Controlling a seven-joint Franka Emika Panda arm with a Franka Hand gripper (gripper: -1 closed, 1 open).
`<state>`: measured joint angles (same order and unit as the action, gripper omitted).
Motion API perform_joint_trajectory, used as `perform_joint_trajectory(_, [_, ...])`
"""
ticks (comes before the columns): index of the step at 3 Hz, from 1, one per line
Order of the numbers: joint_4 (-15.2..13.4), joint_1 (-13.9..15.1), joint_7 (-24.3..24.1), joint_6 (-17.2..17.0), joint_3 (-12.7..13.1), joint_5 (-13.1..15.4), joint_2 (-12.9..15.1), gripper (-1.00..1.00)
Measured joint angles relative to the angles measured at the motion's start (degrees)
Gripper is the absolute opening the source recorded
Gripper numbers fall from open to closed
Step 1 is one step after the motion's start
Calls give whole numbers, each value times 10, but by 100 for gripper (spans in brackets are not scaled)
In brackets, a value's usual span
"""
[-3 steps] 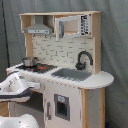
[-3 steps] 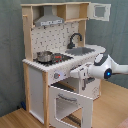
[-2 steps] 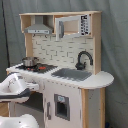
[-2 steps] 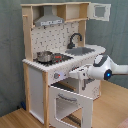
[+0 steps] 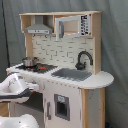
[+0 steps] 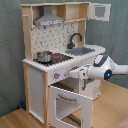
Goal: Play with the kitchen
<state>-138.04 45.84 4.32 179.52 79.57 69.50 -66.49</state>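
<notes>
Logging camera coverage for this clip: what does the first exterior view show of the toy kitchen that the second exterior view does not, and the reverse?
Only the first exterior view shows the lower cabinet door with its dark window under the sink.

Only the second exterior view shows the oven door swung down open and the knobs on the front panel.

Both exterior views show the kitchen, its pot, black faucet, grey sink, range hood and the robot arm.
</notes>
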Motion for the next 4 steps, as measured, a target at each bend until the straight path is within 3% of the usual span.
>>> perform_joint_trajectory(4, [0, 0, -250, 3, 0, 0, -8, -100])
